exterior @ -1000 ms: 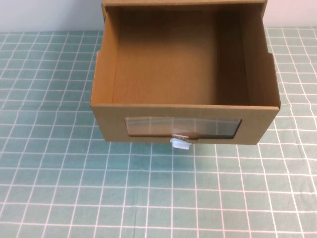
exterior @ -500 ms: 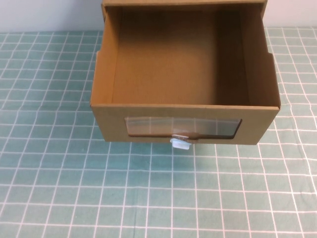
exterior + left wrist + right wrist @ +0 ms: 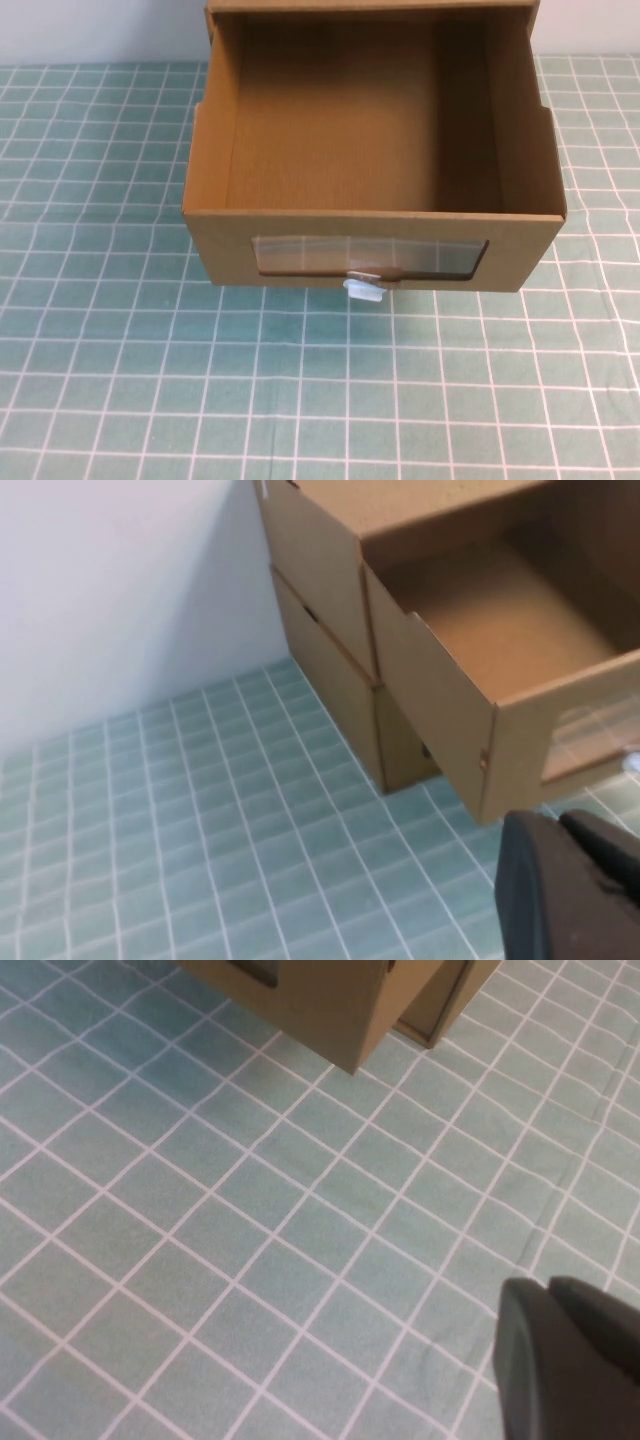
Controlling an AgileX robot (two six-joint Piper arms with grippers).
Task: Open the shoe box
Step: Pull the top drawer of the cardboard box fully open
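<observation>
The shoe box [image 3: 225, 250] stands at the far middle of the bench [image 3: 300, 400], its drawer [image 3: 340, 130] slid out toward the near side, showing only its bare cardboard floor. A clear window [image 3: 370, 254] is set in the drawer's front, with a small white tab [image 3: 364, 290] at its lower edge. The left gripper [image 3: 575, 880] hangs above the bench off the drawer's left near corner, touching nothing; its state cannot be told. The right gripper [image 3: 570, 1360] hovers over the bench right of the box, jaws closed on nothing.
</observation>
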